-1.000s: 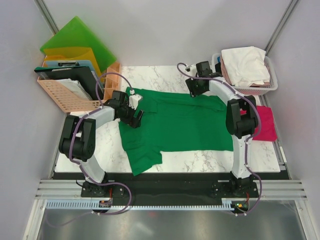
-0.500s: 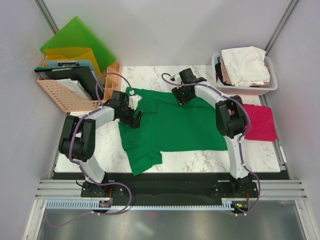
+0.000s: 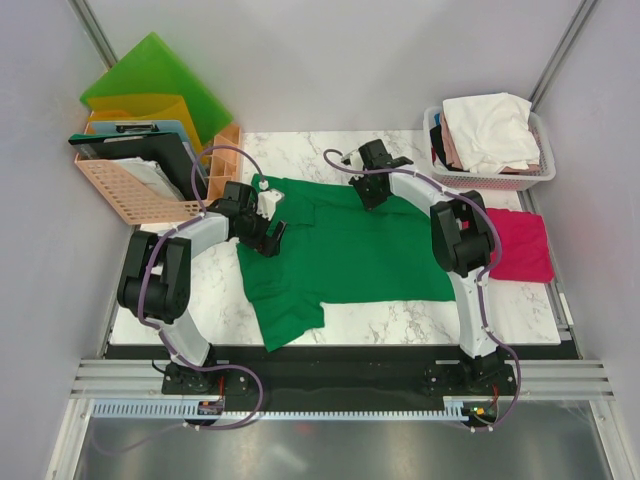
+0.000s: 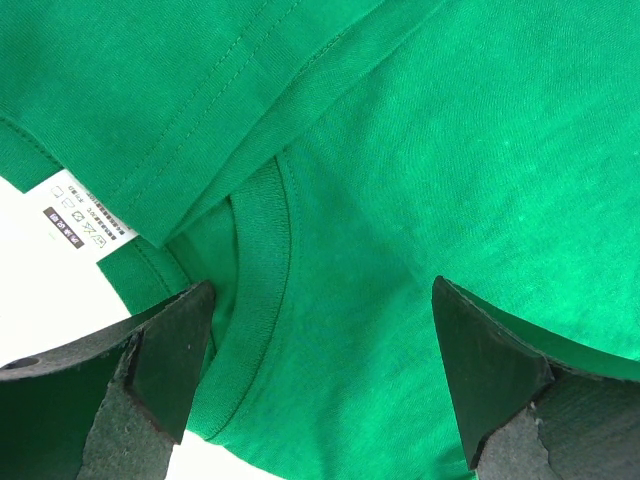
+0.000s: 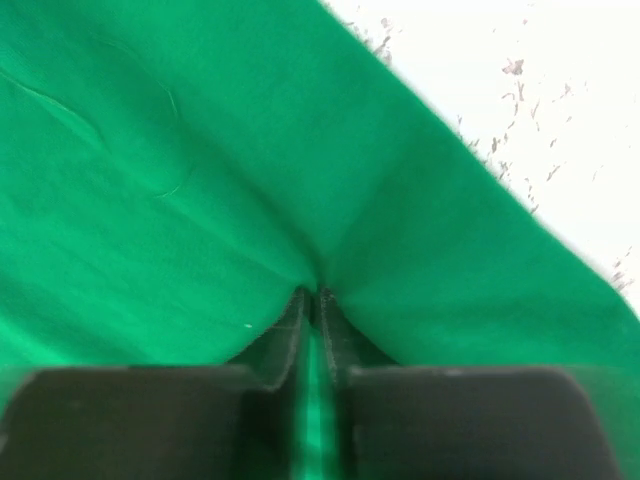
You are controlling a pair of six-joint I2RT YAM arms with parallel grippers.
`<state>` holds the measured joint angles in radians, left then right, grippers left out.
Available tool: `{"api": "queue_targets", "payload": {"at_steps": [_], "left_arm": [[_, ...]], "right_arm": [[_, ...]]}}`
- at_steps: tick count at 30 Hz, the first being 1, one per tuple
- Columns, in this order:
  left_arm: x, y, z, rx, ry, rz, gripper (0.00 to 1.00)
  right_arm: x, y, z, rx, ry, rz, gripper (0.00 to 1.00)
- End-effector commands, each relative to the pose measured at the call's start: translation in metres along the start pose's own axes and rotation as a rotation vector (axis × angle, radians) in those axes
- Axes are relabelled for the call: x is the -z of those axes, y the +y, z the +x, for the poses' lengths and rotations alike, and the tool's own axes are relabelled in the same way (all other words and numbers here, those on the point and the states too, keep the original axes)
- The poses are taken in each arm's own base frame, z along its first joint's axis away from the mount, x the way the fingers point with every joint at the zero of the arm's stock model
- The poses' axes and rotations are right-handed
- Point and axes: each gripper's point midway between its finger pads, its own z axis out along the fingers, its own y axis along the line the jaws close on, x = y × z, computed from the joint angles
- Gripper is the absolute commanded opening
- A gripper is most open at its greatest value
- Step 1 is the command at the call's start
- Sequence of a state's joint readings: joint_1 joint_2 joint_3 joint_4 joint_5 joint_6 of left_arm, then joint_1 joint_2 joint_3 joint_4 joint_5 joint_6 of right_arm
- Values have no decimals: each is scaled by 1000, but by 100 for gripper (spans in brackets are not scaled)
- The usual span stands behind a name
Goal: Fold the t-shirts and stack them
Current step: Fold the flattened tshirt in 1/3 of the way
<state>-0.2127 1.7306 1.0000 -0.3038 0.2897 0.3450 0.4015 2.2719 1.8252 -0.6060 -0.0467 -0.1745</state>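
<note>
Green t-shirt [image 3: 350, 250] lies spread across the middle of the desk [image 3: 215, 300], with its collar toward the left edge and one sleeve trailing toward the near edge. The right fingers [image 5: 290, 330] are pinched shut on a ridge of its cloth along the shirt's far side. Over the last second they have travelled a short way leftward along the far edge. This looks like an early stage of the folding, with the far sleeve already folded in over the body. The left fingers [image 4: 170, 350] have not moved: they hang spread apart over the collar, beside the care label [image 4: 75, 215], holding nothing. A magenta t-shirt [image 3: 525, 250] rests at the right edge. At the far right corner a white basket [image 3: 545, 172] holds piled white and pale pink tees [image 3: 490, 130], apparently waiting their turn. At the far left corner an orange basket [image 3: 120, 195] holds a clipboard [image 3: 130, 150] and coloured folders [image 3: 150, 75].
</note>
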Motion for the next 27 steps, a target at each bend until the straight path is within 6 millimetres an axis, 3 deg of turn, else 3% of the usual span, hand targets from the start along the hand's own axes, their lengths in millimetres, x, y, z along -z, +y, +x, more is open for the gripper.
{"api": "queue_targets", "payload": {"at_steps": [1,5,14,18,20,22,25,27], "left_arm": [[6,0,-5,-25,-19,-5,96],[4,0,-1,-24,-9,-2,96],[1,-3,0,-20,-5,17,96],[1,-4,-1,-21,-8,20,96],[1,-4,0,-21,-4,23,96],[0,-4,1,-23,-3,24,96],[2,-4,2,-26,-1,22,96],[3,-4,2,-32,-4,22,96]], "right_arm": [[8,-2,-13,-15,-41,24,0],[15,3,-15,-10,-51,18,0],[57,6,-29,27,-111,28,0],[66,9,-33,41,-124,11,2],[65,13,-28,45,-97,-14,40],[64,14,-23,39,-84,-20,66],[67,15,-12,25,-63,-8,73],[78,9,-5,9,-57,21,72]]}}
